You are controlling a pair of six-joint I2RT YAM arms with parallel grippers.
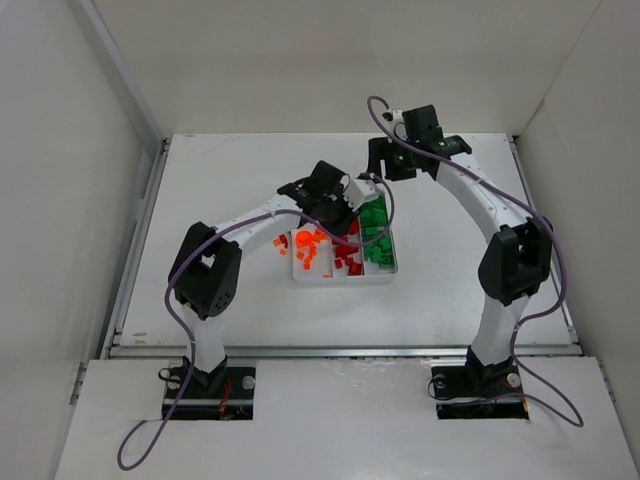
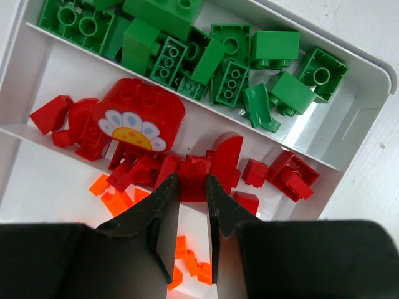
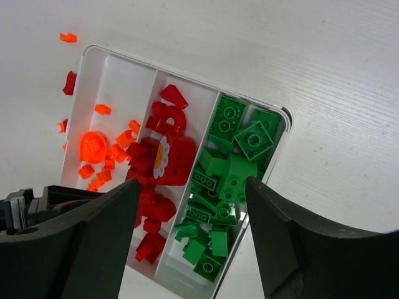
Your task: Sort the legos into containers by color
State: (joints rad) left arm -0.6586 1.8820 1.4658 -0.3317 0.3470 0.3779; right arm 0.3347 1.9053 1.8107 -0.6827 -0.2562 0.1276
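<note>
Biggest thing is the white table (image 1: 440, 290). About mid-table sits the white tray (image 1: 340, 283), squared up to the table edge. Its three long narrow lanes run lengthwise straight away from the arm bases toward the back wall, side by side. The left lane has the orange legos (image 1: 305, 250), the middle lane the dark red legos (image 1: 347, 258) and the right lane the green legos (image 1: 376, 232). Green is easily the fullest heap. The left arm (image 1: 205, 275) bends in from the left, with the left gripper (image 2: 192, 182) down low over the thin wall between the orange and red lanes. Its fingers are drawn nearly together and pinch a small red brick (image 2: 194, 171) at the tips. The right arm (image 1: 515, 265) arches up high, and the right gripper (image 3: 191, 185) hangs in the air around the far end of the tray, looking down on it. Its fingers are spread wide with nothing between them. Chunkiest piece in the red lane is a rounded red brick with a daisy print (image 2: 140, 118), printed side up. The orange lane has a flat round orange piece (image 3: 92, 146) among the crumbs. Several strays lie on the table just outside the tray's orange side: a few orange bits (image 3: 68, 37) and a couple of red bits (image 3: 70, 81).
</note>
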